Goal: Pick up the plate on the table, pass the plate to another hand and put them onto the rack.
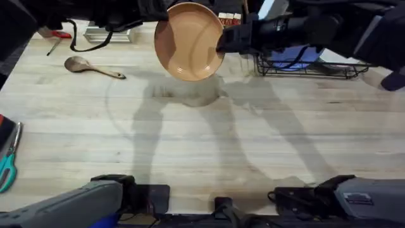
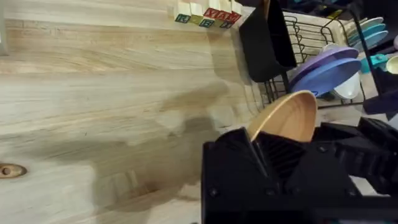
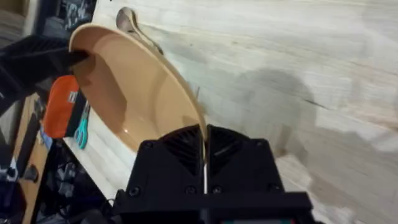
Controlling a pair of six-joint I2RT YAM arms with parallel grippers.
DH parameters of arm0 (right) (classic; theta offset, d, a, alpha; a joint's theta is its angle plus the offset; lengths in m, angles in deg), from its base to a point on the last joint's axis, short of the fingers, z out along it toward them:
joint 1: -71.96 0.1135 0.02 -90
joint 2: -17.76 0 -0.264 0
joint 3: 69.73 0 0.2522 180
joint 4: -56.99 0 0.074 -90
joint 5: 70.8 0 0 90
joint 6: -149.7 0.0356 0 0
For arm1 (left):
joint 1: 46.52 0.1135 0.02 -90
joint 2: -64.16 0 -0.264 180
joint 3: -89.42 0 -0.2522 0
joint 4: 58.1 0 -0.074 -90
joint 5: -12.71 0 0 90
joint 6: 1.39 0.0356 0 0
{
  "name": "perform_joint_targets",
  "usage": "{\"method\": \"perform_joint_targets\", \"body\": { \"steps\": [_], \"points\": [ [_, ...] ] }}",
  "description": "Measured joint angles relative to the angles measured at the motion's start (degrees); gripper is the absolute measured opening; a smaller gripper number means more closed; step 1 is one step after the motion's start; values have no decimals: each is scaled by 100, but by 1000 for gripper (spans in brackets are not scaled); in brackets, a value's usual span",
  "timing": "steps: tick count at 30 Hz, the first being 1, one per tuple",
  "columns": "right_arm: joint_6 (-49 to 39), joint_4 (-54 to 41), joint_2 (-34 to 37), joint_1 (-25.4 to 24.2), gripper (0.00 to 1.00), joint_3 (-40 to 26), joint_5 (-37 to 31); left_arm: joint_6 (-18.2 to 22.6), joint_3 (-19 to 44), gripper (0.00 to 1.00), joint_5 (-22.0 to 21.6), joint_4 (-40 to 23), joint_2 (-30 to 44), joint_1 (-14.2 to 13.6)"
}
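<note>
Overhead, spoon (image 1: 92, 66) visible; right claw (image 3: 204, 144) pinching plate (image 3: 134, 93).

Glossy orange plate (image 1: 188, 42); pale wooden table (image 1: 253, 139).

The table (image 1: 209, 145) is a pale plank butcher-block top, bare across its middle and near part. A wooden spoon (image 1: 92, 66) lies near the far left corner, with a red-handled tool (image 1: 56, 38) beyond it at the far edge. Teal-handled scissors (image 1: 7, 166) rest at the left edge. The rack (image 1: 307, 66) stands toward the far right corner, and small lettered blocks (image 2: 208, 17) sit by it along the far edge.
</note>
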Motion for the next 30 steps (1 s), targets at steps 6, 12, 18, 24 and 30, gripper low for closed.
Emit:
{"method": "perform_joint_targets", "body": {
  "steps": [6,12,18,24,30],
  "points": [
    [-2,-2,0,0,31,0,6,0,0,42,-2,2,0,0],
    [-4,0,0,-19,30,0,6,-14,0,427,28,2,0,-2],
    [-112,-2,-5,-321,30,0,4,-60,0,990,63,7,0,-2],
    [-608,-84,-177,-781,29,-58,2,-59,0,995,66,287,0,0],
    [-1160,-129,-523,-1544,28,-470,2,-59,0,995,68,433,0,99]
  ]
}}
